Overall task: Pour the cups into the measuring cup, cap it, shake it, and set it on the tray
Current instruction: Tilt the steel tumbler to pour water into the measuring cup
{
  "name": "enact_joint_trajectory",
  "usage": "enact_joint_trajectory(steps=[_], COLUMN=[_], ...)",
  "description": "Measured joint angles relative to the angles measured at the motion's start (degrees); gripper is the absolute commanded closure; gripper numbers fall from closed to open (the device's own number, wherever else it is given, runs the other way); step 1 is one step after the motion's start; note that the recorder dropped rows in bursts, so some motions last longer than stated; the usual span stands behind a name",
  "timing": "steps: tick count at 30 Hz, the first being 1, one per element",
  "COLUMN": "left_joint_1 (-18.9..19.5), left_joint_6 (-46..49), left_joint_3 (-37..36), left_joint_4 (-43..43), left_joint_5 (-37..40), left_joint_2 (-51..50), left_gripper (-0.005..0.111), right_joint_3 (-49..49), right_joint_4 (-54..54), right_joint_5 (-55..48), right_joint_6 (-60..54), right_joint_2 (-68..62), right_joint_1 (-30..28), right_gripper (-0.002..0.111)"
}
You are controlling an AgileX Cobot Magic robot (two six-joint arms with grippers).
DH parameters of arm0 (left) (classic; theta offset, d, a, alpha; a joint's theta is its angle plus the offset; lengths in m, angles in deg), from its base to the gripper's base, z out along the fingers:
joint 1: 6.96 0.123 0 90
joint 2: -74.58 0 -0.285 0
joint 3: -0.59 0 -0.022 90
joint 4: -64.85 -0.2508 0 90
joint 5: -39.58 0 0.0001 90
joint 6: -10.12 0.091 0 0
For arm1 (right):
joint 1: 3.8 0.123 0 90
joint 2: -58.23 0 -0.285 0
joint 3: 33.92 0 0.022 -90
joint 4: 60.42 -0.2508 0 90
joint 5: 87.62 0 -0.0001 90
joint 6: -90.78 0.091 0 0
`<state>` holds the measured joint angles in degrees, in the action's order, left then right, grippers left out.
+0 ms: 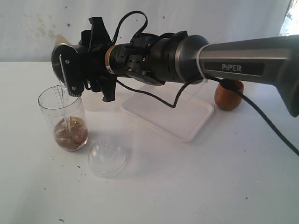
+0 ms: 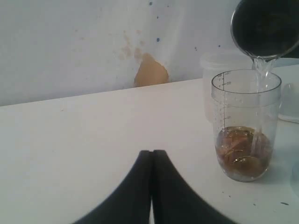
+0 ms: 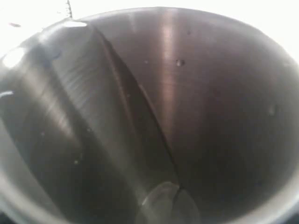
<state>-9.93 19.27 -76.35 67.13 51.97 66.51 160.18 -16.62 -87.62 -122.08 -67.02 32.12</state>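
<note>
My right gripper [image 1: 69,65] reaches across to the left, shut on the steel tumbler [image 1: 59,50], which is tipped mouth-down over the measuring cup [image 1: 63,119]. A thin stream of clear liquid [image 2: 259,70] falls from the tumbler [image 2: 266,25] into the measuring cup [image 2: 245,126], which holds brown contents at its bottom. The tumbler's shiny inside [image 3: 154,112] fills the right wrist view. The dome cap [image 1: 107,158] lies on the table in front of the measuring cup. The wooden cup [image 1: 229,94] stands to the right of the white tray [image 1: 187,119]. My left gripper [image 2: 152,154] is shut and empty, well above the table.
A frosted plastic cup [image 2: 216,65] stands just behind the measuring cup. The right arm and its black cable [image 1: 154,95] hang over the tray. A white wall with a tan stain [image 2: 150,72] closes the back of the table.
</note>
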Motion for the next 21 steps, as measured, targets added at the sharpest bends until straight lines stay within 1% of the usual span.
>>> enact_joint_trajectory(steps=[11, 21], left_joint_1=[0.00, 0.00], left_joint_6=[0.00, 0.00], left_joint_3=[0.00, 0.00], left_joint_4=[0.00, 0.00], left_joint_5=[0.00, 0.00], left_joint_2=[0.00, 0.00], left_gripper=[0.107, 0.107], right_joint_3=[0.00, 0.00], right_joint_4=[0.00, -0.23], right_joint_5=[0.00, 0.00], right_joint_6=[-2.74, -1.98], right_joint_2=[0.00, 0.00], right_joint_1=[0.00, 0.00], right_gripper=[0.108, 0.108])
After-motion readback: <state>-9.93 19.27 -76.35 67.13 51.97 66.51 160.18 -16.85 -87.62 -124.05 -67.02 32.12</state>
